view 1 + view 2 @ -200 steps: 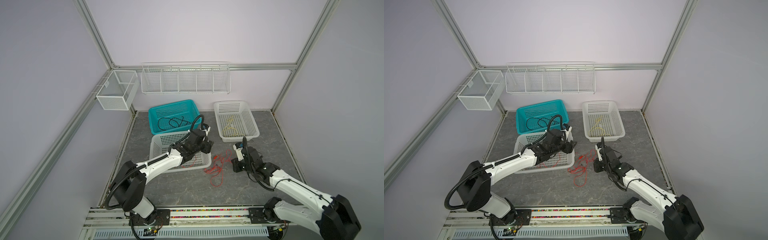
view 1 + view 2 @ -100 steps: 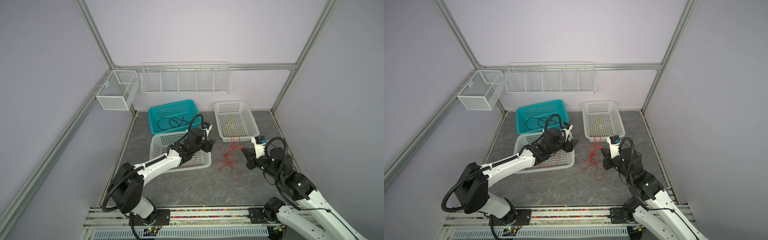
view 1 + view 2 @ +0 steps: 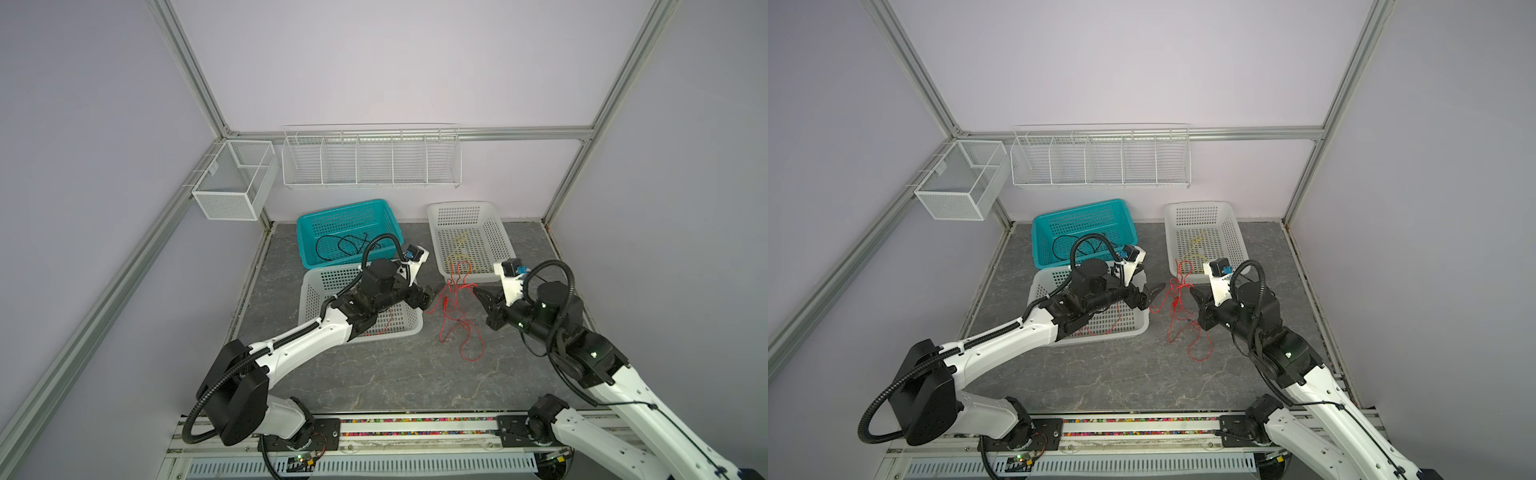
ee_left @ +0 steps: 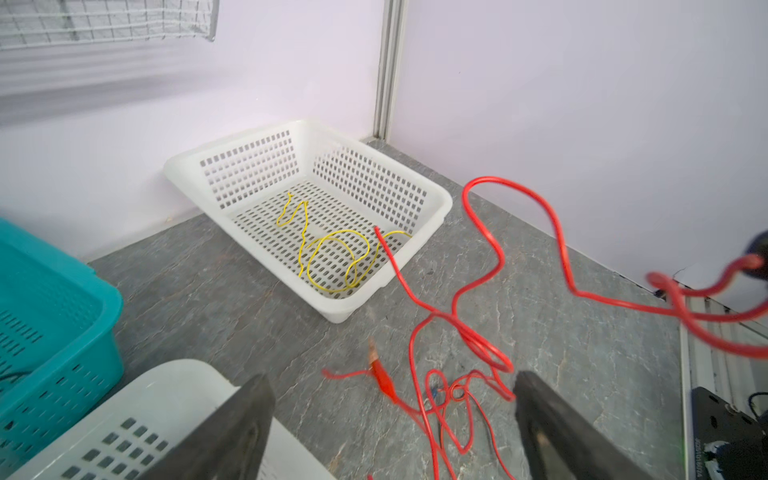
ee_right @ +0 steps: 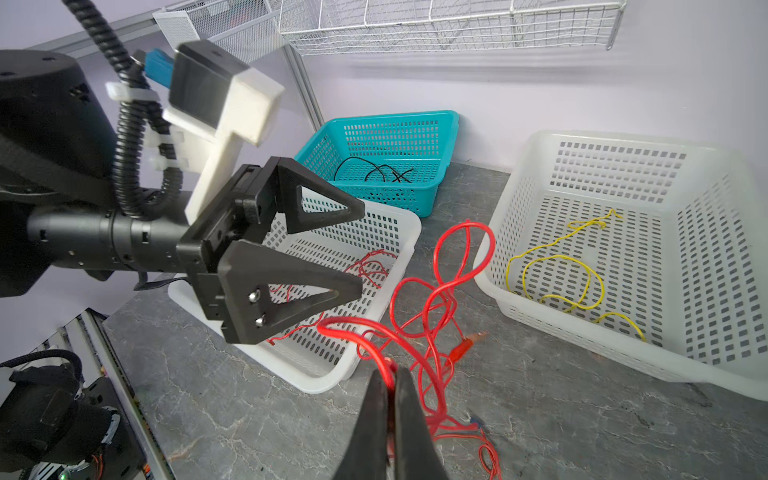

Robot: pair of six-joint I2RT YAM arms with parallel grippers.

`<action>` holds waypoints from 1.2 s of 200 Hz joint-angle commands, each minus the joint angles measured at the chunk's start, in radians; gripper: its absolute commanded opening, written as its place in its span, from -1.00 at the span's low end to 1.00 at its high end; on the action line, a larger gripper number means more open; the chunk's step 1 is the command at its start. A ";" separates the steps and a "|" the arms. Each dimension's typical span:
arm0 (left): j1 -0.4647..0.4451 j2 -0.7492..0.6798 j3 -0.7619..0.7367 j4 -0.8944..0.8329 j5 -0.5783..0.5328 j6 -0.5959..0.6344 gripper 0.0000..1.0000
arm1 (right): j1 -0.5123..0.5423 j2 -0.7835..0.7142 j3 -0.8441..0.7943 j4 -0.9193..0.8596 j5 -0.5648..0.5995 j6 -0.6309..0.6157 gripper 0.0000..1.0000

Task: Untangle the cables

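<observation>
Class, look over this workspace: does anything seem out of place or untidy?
Yes. A red cable tangle sprawls on the table between the near white basket and far white basket, in neither, knotted; the right gripper pinches a strand. The black cable and yellow cable lie inside baskets.

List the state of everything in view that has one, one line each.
left gripper, open, empty.
right gripper, shut on the red tangle.
red tangle, partly lifted, tail on the table.
yellow cable, loose in far white basket.
black cables, loose in teal basket.
lone red cable, loose in near white basket.
</observation>
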 commanded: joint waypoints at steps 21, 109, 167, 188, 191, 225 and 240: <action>-0.022 -0.041 -0.005 0.040 0.079 0.072 0.88 | 0.005 0.037 0.023 0.070 -0.044 -0.025 -0.87; -0.034 0.111 0.081 0.086 0.033 0.043 0.89 | 0.004 0.054 0.023 0.141 -0.199 -0.046 -0.87; -0.034 0.166 0.092 0.218 -0.041 -0.014 0.71 | 0.005 0.068 0.017 0.173 -0.261 -0.030 -0.87; -0.033 0.174 0.072 0.287 -0.082 -0.026 0.45 | 0.005 0.077 0.007 0.189 -0.273 -0.020 -0.87; -0.034 0.174 0.068 0.298 -0.087 -0.027 0.42 | 0.005 0.078 0.007 0.190 -0.274 -0.018 -0.87; -0.034 0.177 0.056 0.326 -0.103 -0.034 -0.16 | 0.005 0.092 -0.005 0.191 -0.264 -0.008 -0.87; -0.034 0.181 0.060 0.317 -0.102 -0.037 -0.48 | 0.005 0.093 -0.010 0.188 -0.245 -0.005 -0.87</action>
